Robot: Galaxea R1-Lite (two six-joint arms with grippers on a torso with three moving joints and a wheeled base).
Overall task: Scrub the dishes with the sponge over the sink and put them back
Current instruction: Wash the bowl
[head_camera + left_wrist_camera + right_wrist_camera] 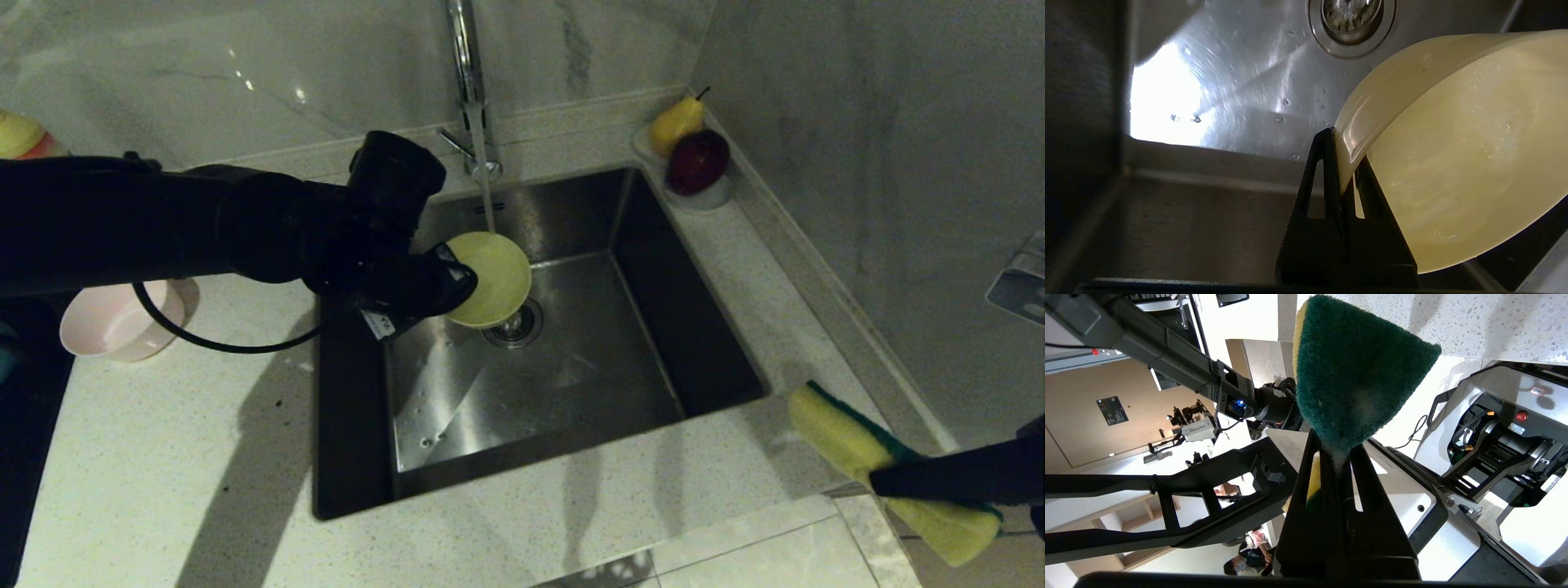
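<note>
My left gripper (453,282) (1345,161) is shut on the rim of the yellow bowl (490,278) (1457,151), holding it tilted over the sink (571,359) near the drain (514,325) (1351,18). Water runs from the faucet (469,90) onto the bowl. My right gripper (878,480) (1336,451) hangs off the counter's front right corner, shut on the sponge (882,465) (1355,371), which shows yellow foam in the head view and its green face in the right wrist view. A pale pink bowl (122,318) stands on the counter at the left.
A small white dish (709,196) with a yellow pear (676,122) and a dark red apple (698,161) sits at the sink's back right corner. A black cooktop edge (24,408) lies far left. A black cable (212,343) hangs from my left arm over the counter.
</note>
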